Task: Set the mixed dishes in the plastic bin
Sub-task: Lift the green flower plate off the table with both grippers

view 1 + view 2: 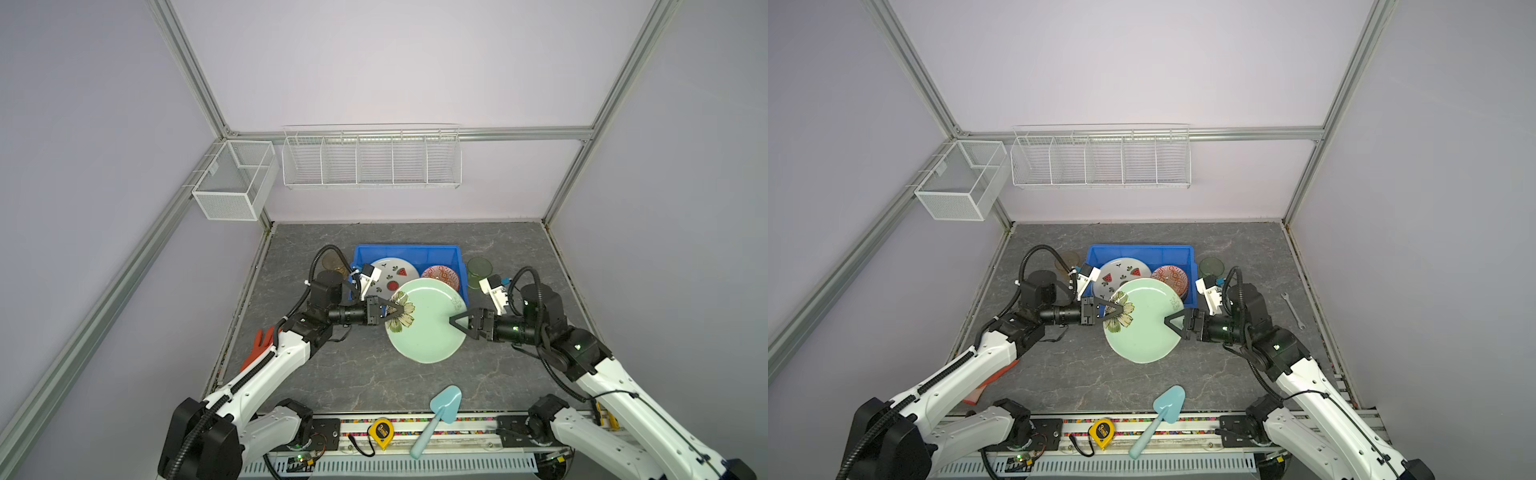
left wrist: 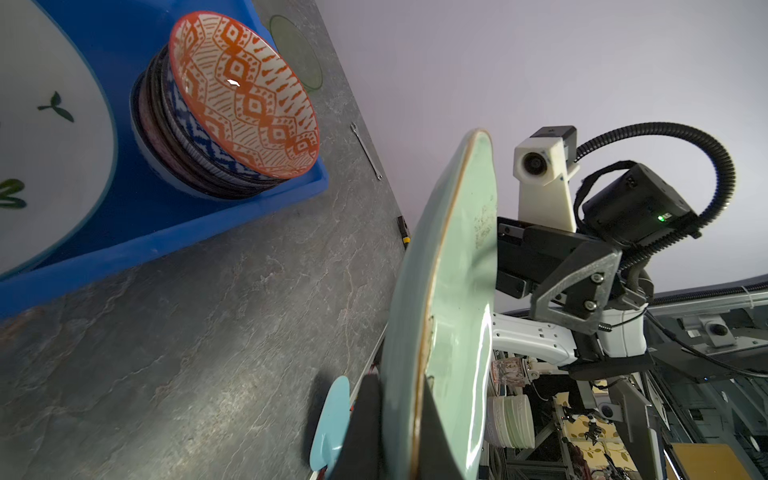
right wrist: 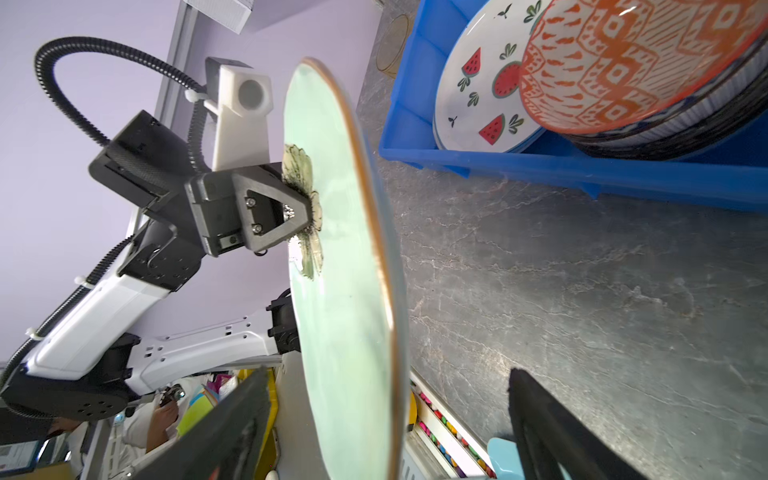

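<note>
A mint green plate (image 1: 428,328) (image 1: 1142,332) with a flower hangs tilted in the air, just in front of the blue plastic bin (image 1: 407,249) (image 1: 1142,248). My left gripper (image 1: 397,311) (image 2: 399,440) is shut on the plate's left rim at the flower. My right gripper (image 1: 452,320) (image 3: 388,432) is open; its fingers straddle the plate's right rim without touching it. Inside the bin lie a watermelon plate (image 1: 397,269) and a stack of bowls topped by an orange one (image 1: 441,274) (image 2: 245,95). A green cup (image 1: 478,272) stands right of the bin and an amber cup (image 1: 332,264) left of it.
A light-teal scoop (image 1: 440,411) and a yellow tape measure (image 1: 381,432) lie at the table's front edge. A wrench (image 1: 1292,309) lies at the right and a red glove (image 1: 257,347) at the left under my left arm. White wire baskets (image 1: 370,162) hang on the back wall.
</note>
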Controlling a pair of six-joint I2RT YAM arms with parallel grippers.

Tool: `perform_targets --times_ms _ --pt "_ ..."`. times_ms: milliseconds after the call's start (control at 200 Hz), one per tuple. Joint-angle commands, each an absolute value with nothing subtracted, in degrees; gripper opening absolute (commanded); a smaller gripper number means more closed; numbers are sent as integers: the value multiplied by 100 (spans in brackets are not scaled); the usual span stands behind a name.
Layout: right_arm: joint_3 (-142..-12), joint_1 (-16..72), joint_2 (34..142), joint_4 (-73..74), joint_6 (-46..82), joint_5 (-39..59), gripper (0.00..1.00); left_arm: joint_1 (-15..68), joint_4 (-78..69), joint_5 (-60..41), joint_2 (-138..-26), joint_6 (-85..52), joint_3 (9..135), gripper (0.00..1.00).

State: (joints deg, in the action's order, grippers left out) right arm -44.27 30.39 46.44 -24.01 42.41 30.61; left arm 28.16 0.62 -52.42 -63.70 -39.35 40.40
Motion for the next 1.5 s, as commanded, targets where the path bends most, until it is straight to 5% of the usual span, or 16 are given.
perform_targets --times_ms 0,625,880,1065,1245,1335,1495 --pt "-4481 3006 4739 -2032 4383 3370 79 2839 -402 -5412 -6267 -3875 4328 0" --pt "-4597 2950 5072 -1835 4476 3366 20 2843 -308 -5248 -6214 -3889 4233 0" --pt "-4684 2884 5111 -1884 4392 3364 6 2848 -242 -5198 -6179 -3881 4223 0" --pt "-4878 2856 5224 -2079 4244 3360 6 2848 -112 -5152 -6131 -3870 4196 36" --pt "-5509 2769 5499 -2670 3789 3348 6 2848 405 -4756 -5838 -3709 4217 90" --pt "-5943 2676 5818 -3109 3439 3440 6 2839 913 -4238 -5489 -3560 4219 100" --pt "-6738 2496 6537 -3773 2820 3778 6 2567 1941 -3421 -4726 -3455 4209 100"
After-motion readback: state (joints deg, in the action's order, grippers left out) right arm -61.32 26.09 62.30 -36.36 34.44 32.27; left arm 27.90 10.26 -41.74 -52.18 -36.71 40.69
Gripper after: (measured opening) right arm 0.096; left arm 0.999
